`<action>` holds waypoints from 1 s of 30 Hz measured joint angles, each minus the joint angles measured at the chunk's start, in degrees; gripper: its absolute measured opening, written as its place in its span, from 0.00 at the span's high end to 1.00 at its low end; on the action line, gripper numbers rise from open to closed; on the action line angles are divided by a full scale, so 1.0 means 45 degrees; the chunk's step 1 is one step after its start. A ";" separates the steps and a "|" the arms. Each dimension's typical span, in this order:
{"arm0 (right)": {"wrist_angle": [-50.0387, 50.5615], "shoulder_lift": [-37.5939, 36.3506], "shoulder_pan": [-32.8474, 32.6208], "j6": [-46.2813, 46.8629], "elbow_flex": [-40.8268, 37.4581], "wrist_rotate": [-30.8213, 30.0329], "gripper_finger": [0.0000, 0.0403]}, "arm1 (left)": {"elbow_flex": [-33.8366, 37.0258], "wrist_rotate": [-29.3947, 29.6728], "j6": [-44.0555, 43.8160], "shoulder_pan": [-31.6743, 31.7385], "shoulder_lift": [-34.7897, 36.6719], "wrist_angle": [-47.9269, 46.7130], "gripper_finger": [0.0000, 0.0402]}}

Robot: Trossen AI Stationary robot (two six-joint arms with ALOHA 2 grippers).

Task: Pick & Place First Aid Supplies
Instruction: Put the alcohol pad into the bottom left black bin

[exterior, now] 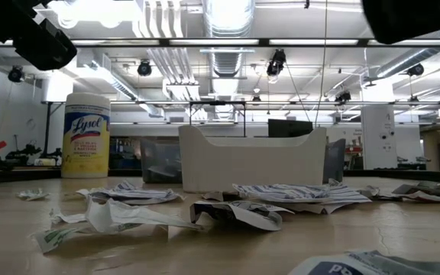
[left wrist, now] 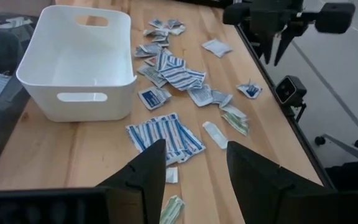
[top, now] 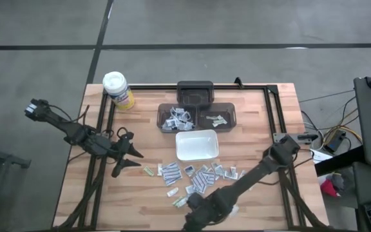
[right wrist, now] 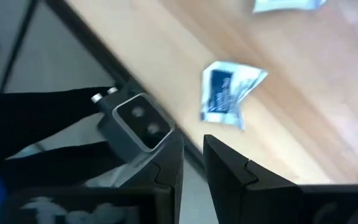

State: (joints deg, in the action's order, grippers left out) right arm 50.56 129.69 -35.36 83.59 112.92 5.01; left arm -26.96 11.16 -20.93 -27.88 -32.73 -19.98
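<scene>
Scattered packets lie just ahead of the open left tool; right tool nearly closed, empty.

The table is pale matt wood, the white tray smooth plastic, and the packets crinkled glossy paper.

small flat white-and-blue first aid packets lie scattered on the desk, just nearer than the white tray.

White tray; blue-striped white packets; yellow canister.
</scene>
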 joint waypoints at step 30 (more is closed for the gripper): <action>0.2047 0.1934 0.0391 -0.0779 0.2043 0.0903 0.85 | 0.0000 -0.0341 0.0058 -0.0010 0.0096 -0.0066 0.59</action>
State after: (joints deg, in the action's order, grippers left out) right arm 59.78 138.39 -33.60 80.08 122.12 9.07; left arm -26.96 9.63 -20.67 -27.92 -32.29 -20.28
